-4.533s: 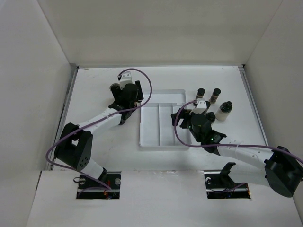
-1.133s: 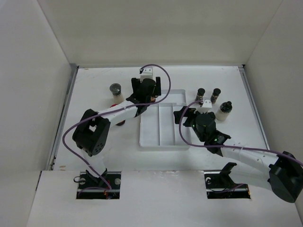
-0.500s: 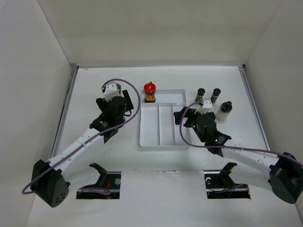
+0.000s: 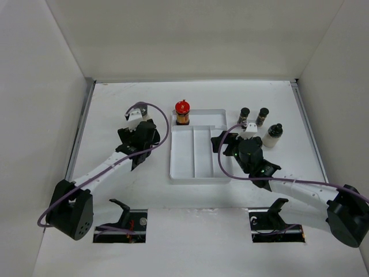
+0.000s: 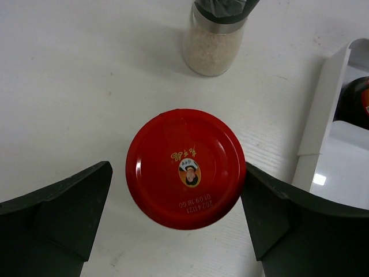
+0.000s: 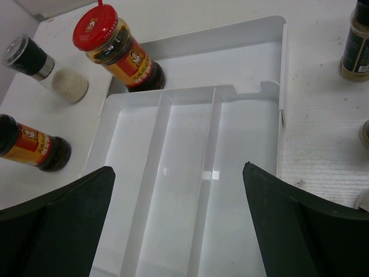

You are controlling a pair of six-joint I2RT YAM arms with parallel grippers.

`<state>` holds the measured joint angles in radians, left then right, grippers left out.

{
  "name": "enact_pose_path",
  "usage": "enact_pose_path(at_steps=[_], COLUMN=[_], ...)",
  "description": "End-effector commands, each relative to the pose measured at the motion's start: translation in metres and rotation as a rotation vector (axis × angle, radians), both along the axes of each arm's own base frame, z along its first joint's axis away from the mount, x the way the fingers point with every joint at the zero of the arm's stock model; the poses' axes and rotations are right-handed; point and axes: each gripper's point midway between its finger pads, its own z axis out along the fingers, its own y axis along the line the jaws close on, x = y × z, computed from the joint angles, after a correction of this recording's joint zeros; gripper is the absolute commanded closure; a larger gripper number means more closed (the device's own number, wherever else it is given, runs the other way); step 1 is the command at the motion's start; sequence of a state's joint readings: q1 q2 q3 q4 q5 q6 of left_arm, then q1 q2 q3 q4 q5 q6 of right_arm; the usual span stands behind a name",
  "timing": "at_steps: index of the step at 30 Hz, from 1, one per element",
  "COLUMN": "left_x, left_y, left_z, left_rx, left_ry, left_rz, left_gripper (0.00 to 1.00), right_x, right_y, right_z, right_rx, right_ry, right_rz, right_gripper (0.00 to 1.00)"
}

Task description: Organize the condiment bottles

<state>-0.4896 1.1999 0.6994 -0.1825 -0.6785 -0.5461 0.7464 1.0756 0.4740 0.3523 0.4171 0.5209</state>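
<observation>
The right claw (image 6: 177, 173) hangs over the near right part of the white plastic divided tray (image 4: 199, 179), its fingers spread wide with nothing between them. Its wrist view looks down on the tray's long empty compartments.

Left of the tray, the left claw (image 5: 176, 173) hovers directly above an upright jar with a round red lid and dark contents (image 5: 184, 167). Its two fingers are parted, one on each side of the lid. A gap shows at the left finger, but whether the right finger touches the lid cannot be told. This jar stands on the white surface (image 4: 115, 104), just beside the tray's left wall.

A little farther stands a clear glass shaker of pale granules with a dark lid (image 5: 216, 34), near that jar but apart from it.

In the tray's far cross compartment, at its left end, a second red-capped jar with amber contents and a red label (image 4: 183, 112) stands upright.

On the surface right of the tray, a pale bottle with a black lid (image 4: 273, 135) stands nearest. Two slim dark black-capped bottles (image 4: 244, 115) (image 4: 263, 116) stand side by side a little beyond it.
</observation>
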Motion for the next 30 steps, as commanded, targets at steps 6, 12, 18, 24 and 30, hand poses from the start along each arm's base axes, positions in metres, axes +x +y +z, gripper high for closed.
enact_pose_path(at_steps=[6, 12, 18, 24, 30], left_x=[0.015, 0.012, 0.007, -0.005, -0.011], left_y=[-0.006, -0.007, -0.047, -0.115, -0.172], left_z=[-0.004, 0.034, 0.136, 0.179, 0.201], left_rx=[-0.037, -0.051, -0.094, -0.126, -0.172], left_ry=[-0.044, -0.134, -0.307, -0.361, -0.387], left_rz=[-0.001, -0.028, -0.169, -0.353, -0.487], left_gripper=[0.37, 0.62, 0.63, 0.63, 0.63], right_x=[0.005, 0.005, 0.007, 0.010, 0.015], right_y=[0.006, 0.004, -0.004, -0.023, -0.049], right_z=[0.018, 0.018, 0.019, 0.020, 0.020], right_rx=[0.053, 0.057, 0.061, 0.073, 0.131], right_ry=[-0.040, -0.043, -0.054, -0.060, -0.055], right_rz=[0.003, -0.003, -0.031, -0.095, -0.176], right_gripper=[0.00, 0.00, 0.00, 0.00, 0.00])
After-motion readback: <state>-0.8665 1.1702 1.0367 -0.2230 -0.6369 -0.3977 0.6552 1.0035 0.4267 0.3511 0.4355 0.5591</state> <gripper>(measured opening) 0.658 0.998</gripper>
